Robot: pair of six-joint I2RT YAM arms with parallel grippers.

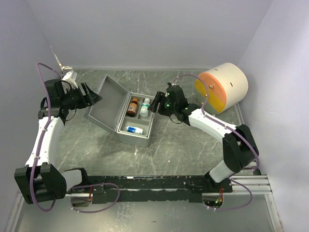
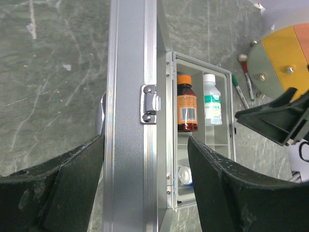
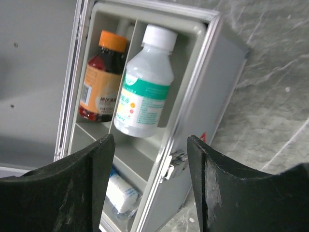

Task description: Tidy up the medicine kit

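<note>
Left hand (image 1: 92,94) hovered at the left of the worktop (image 1: 183,145), against the outer face of the raised lid (image 1: 107,104). In the left wrist view we saw its fingers (image 2: 53,193) spread, one on either side of the lid's front edge and its chrome latch (image 2: 148,104). The right finger stood apart from the metal. We could not tell whether the left one touched, so we noted this hand as released, not grasping. The medicine kit (image 1: 137,140) sat near the middle of the worktop, its lid swung open and tilted over to the left. Inside, we noted a brown bottle (image 1: 132,107) with an orange cap in the rear left compartment. A white bottle (image 1: 145,108) with a green label lay in the rear compartment just beside it, across a divider. A blue-and-white pack (image 1: 134,129) lay in the long front compartment. Right hand (image 1: 155,103) hung just over the kit's right wall near the white bottle, fingers spread and nothing between them, so released too. Further right, at the back corner, a large cylinder (image 1: 222,87) lay on its side, showing an orange-and-yellow end face. We saw a green marker (image 2: 240,87) and a red marker (image 2: 247,79) lying on the worktop between the kit and the cylinder.
</note>
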